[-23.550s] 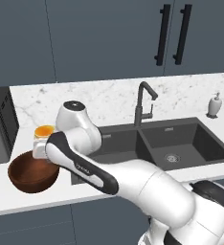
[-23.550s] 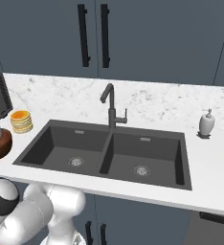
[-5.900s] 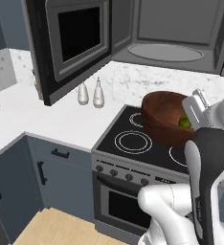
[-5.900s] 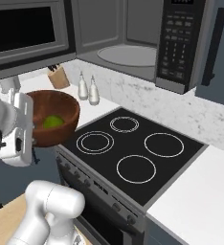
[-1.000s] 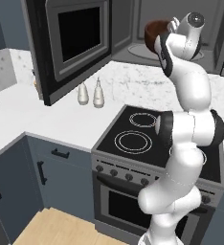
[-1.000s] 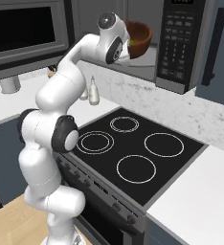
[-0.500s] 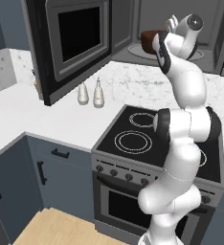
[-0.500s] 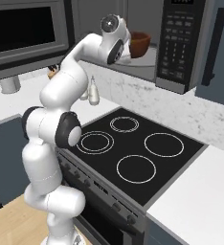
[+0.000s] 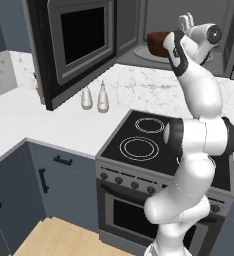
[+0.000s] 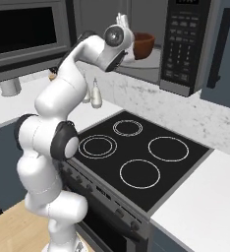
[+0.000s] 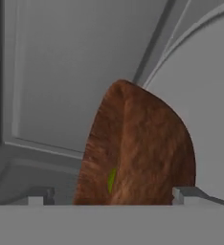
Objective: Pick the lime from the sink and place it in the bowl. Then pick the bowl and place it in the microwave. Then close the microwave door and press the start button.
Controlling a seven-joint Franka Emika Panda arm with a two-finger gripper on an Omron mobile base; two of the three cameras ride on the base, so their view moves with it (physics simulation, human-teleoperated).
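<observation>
The dark brown bowl [image 9: 158,43] [image 10: 143,44] rests on the round glass tray [image 9: 141,54] inside the open microwave [image 9: 154,14]. In the hand view the bowl [image 11: 142,143] looms close, and a sliver of the yellow-green lime [image 11: 112,179] shows inside it. My gripper [image 11: 114,195] [image 9: 186,21] [image 10: 122,19] is open at the bowl's near rim, its fingertips [image 11: 43,195] wide apart and holding nothing. The microwave door [image 9: 81,40] [image 10: 23,34] stands swung out to the left. The sink is out of view.
Below the microwave sits a black stovetop [image 9: 154,135] [image 10: 136,152] with an oven under it. Two small shakers [image 9: 94,97] stand on the marble counter left of the stove. The black control strip [image 10: 186,44] is right of the opening.
The fingers have spread wide and let go of the bowl, which has stayed in place on the tray. The hand has drawn slightly away from it.
</observation>
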